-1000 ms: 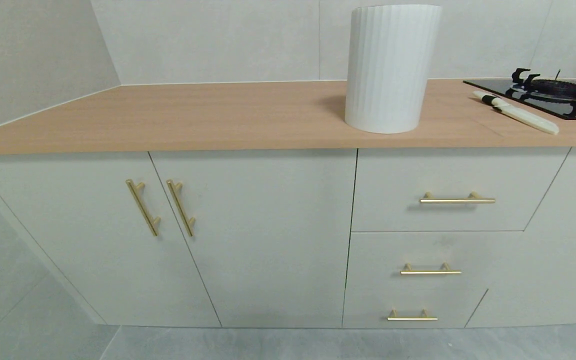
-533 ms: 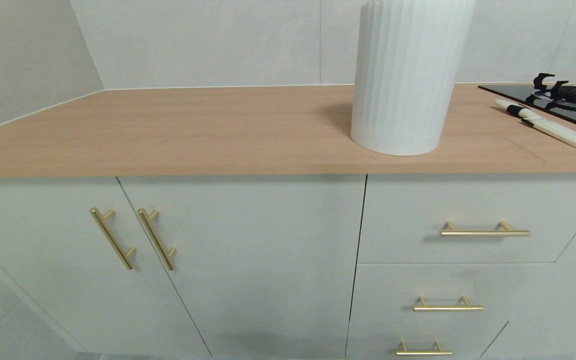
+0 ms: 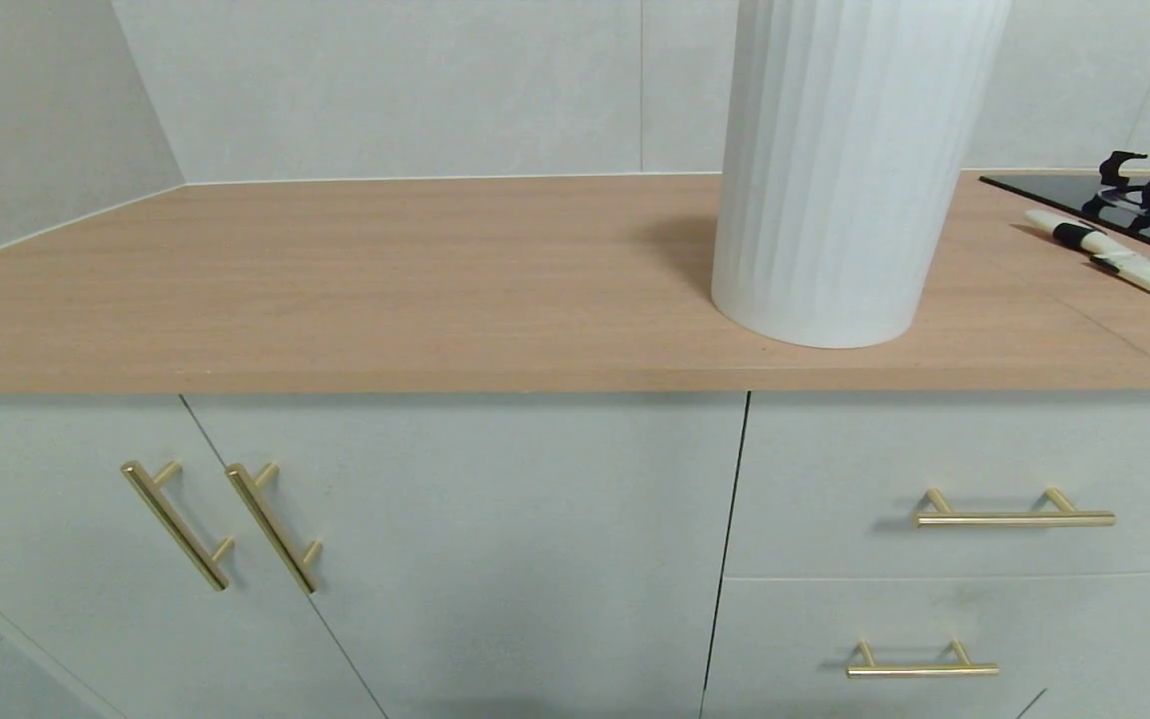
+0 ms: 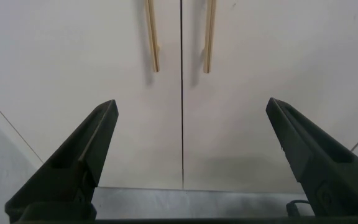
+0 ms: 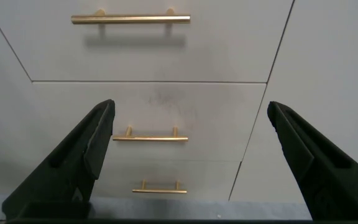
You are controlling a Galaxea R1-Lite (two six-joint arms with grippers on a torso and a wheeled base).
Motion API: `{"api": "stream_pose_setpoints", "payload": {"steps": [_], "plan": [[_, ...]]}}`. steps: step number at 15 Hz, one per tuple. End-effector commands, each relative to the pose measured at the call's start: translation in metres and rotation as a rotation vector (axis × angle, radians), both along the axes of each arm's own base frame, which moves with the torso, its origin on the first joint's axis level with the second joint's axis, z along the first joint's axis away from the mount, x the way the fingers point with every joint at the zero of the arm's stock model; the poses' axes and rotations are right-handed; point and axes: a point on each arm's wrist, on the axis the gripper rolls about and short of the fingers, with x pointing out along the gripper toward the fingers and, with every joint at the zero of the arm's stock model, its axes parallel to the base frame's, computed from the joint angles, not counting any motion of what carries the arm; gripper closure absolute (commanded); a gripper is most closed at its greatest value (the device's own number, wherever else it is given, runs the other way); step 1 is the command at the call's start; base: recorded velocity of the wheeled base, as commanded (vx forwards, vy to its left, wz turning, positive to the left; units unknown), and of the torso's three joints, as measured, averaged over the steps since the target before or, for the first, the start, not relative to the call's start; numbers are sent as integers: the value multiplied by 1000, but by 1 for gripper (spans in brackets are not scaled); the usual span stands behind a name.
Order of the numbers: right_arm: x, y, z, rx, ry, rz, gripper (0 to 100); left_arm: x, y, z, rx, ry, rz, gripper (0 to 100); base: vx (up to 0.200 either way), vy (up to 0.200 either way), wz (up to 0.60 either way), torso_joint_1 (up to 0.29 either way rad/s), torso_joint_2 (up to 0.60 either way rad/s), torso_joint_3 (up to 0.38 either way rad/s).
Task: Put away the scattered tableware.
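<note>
Lying on the wooden surface at its far right is a pale knife with a dark band on the handle, just beside the black stove. A tall white ribbed container stands upright nearer the middle, apart from the knife.

Both end effectors are down at the cabinet fronts under the surface, well apart from the knife above. The left end effector has its fingers spread wide and faces the seam between two cabinet doors, with the two gold door handles beyond it. The right end effector also has its fingers spread wide, holds nothing, and faces the stack of drawers, whose gold bar handles lie level across each front.
</note>
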Motion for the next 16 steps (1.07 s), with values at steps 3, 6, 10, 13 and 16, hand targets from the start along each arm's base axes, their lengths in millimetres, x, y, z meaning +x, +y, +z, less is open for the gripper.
{"api": "stream_pose_setpoints", "payload": {"steps": [3, 6, 10, 13, 16], "plan": [[0, 0, 0, 3, 0, 0, 0, 0, 0, 0, 0, 1, 1, 0, 0, 0, 0, 0, 0, 0], [0, 0, 0, 4, 2, 1, 0, 0, 0, 0, 0, 0, 1, 0, 0, -200, 0, -2, 2, -1], [0, 0, 0, 6, 0, 0, 0, 0, 0, 0, 0, 0, 1, 0, 0, -200, 0, 1, 4, -2], [0, 0, 0, 7, 0, 1, 0, 0, 0, 0, 0, 1, 1, 0, 0, -200, 0, 2, 2, 5], [0, 0, 0, 7, 0, 0, 0, 0, 0, 0, -1, 1, 1, 0, 0, -67, 0, 1, 1, -1]]}}
